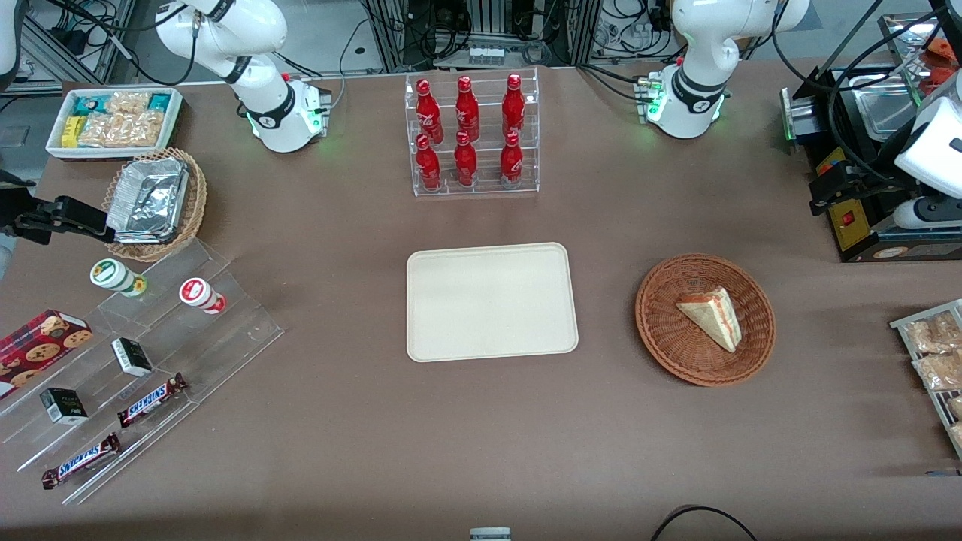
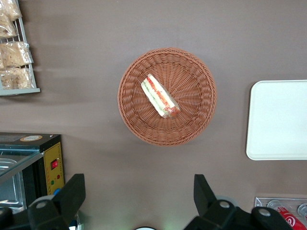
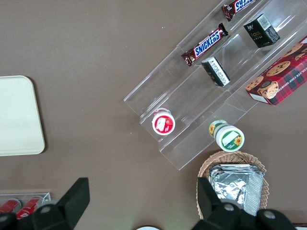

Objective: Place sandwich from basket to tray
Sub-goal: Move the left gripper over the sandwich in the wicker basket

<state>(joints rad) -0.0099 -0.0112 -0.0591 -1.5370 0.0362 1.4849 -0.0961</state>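
From the front, the sandwich (image 1: 712, 316) lies in the basket (image 1: 705, 318) on the surface (image 1: 338, 421), beside the bare tray (image 1: 491, 301). At the left wrist, the gripper (image 2: 139, 196) hovers spread wide, well above the basket (image 2: 167, 96) holding the sandwich (image 2: 159, 96).

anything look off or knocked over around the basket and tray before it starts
Nothing stands out. The sandwich lies intact on its side in the basket, the tray sits flat and bare beside it, and nothing is spilled on the table between them. The gripper hangs open above the table near the basket, touching nothing.
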